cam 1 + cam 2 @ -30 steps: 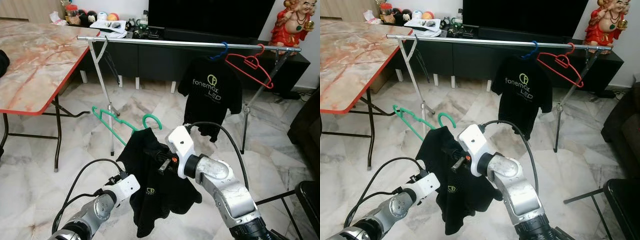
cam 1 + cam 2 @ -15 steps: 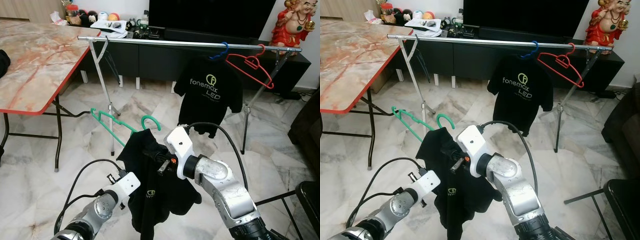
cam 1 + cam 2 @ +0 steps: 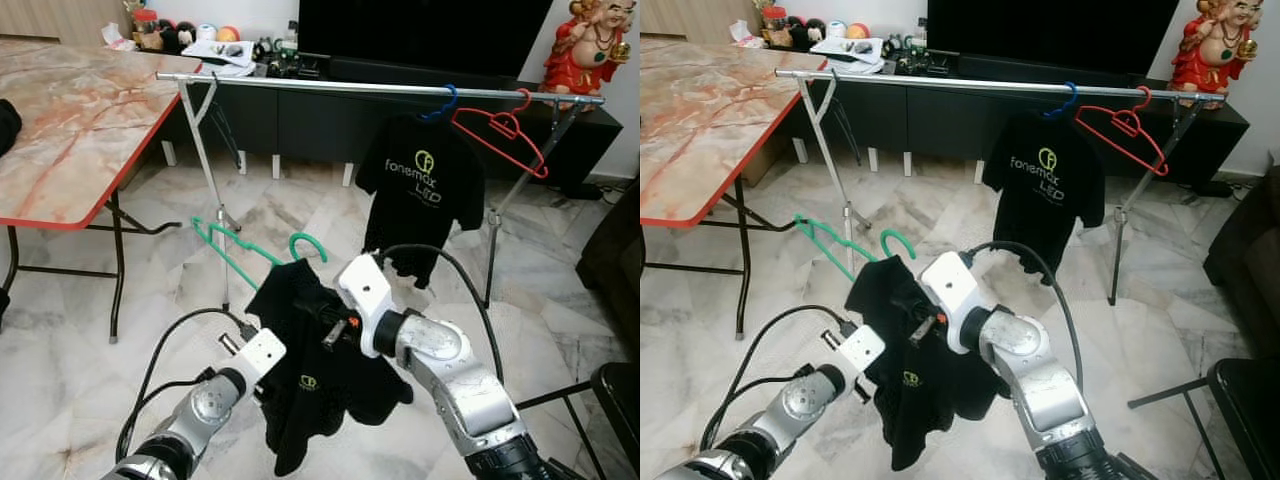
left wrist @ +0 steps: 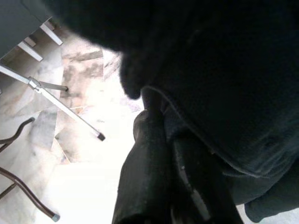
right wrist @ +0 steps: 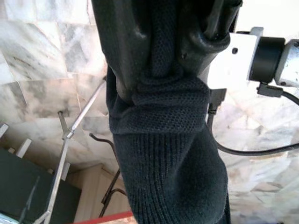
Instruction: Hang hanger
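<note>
The left gripper (image 3: 268, 372) is pressed into the lower folds of the black shirt (image 3: 320, 385); its wrist view is too crowded with cloth to tell whether its jaws are parted or closed. Just above it, the right gripper (image 3: 318, 312) has its 2 fingers (image 5: 126, 42) clamped on a bunch of the shirt's collar, beside the hook of the green hanger (image 3: 245, 255). The hanger sticks out to the left, only partly inside the shirt, held low in front of the robot. The rail (image 3: 380, 89) stands well beyond and higher, already carrying 1 shirt on a blue hanger (image 3: 440, 103) and a red hanger (image 3: 505, 130). The risk: since the grip looks to be on fabric, the hanger may slide out, or the hook may miss the rail.
</note>
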Controlling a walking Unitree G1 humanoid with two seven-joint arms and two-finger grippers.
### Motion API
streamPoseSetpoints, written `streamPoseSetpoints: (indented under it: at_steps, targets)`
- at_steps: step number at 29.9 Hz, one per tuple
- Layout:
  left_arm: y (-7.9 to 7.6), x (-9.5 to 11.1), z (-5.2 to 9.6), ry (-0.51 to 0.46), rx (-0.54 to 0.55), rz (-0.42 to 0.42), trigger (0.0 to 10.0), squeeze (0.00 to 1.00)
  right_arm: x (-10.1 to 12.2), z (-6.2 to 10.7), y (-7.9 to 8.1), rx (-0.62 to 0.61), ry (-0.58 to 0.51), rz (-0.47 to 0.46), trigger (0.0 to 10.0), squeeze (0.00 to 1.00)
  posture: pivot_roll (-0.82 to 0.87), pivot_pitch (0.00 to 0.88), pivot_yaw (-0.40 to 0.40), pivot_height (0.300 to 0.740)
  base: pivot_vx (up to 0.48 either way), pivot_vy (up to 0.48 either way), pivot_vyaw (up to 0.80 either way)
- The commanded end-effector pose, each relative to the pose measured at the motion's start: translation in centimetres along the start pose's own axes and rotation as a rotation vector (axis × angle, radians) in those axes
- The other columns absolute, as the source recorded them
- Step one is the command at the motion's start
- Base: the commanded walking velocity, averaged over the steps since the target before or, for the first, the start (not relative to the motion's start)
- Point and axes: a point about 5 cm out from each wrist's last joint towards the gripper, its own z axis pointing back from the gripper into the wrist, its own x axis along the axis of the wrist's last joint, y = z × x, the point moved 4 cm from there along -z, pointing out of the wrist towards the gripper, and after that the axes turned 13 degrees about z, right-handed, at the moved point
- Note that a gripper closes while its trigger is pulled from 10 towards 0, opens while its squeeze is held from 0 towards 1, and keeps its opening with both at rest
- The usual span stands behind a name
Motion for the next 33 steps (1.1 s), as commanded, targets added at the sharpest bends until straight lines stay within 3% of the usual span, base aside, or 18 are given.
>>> streamPoseSetpoints:
  at_steps: [1,7,12,19,24,25,28,33]
  targets:
    - [-0.2,0.0,0.0,-0.003,-0.008,0.009,0.0,0.0,0.6,0.1,-0.6,-0.02,-0.02,0.025,0.0,0.0,0.04,0.089,-0.076,0.74,0.0,0.0,0.0]
    - [0.3,-1.1,0.6,0.03,-0.005,0.0,0.0,0.0,-1.5,1.7,-2.8,-0.086,0.043,0.024,0.0,0.0,0.04,0.095,-0.077,0.74,0.0,0.0,0.0]
    - [0.2,-2.0,0.9,0.061,-0.023,-0.015,0.0,0.0,-3.1,2.8,-3.4,-0.1,0.091,0.017,0.0,0.0,0.04,0.1,-0.075,0.74,0.0,0.0,0.0]
    - [0.9,-3.9,1.7,0.159,-0.019,-0.052,0.0,0.0,-3.1,5.1,-5.2,-0.085,0.022,0.048,0.0,0.0,0.04,0.106,-0.069,0.74,0.0,0.0,0.0]
    - [1.1,-4.1,1.8,0.164,-0.012,-0.045,0.0,0.0,-3.1,6.6,-5.0,-0.008,-0.025,0.048,0.0,0.0,0.05,0.109,-0.069,0.74,0.0,0.0,0.0]
    - [1.3,-4.2,1.9,0.167,-0.005,-0.034,0.0,0.0,-4.1,7.9,-4.7,0.05,-0.004,0.065,0.0,0.0,0.05,0.109,-0.069,0.74,0.0,0.0,0.0]
    - [1.4,-4.4,2.1,0.175,-0.009,-0.036,0.0,0.0,-5.8,9.4,-3.5,0.163,0.052,0.087,0.0,0.0,0.05,0.114,-0.063,0.74,0.0,0.0,0.0]
    - [1.6,-4.7,2.3,0.183,-0.008,-0.036,0.0,0.0,-7.4,11.2,-2.7,0.269,0.106,0.118,0.0,0.0,0.05,0.116,-0.059,0.74,0.0,0.0,0.0]
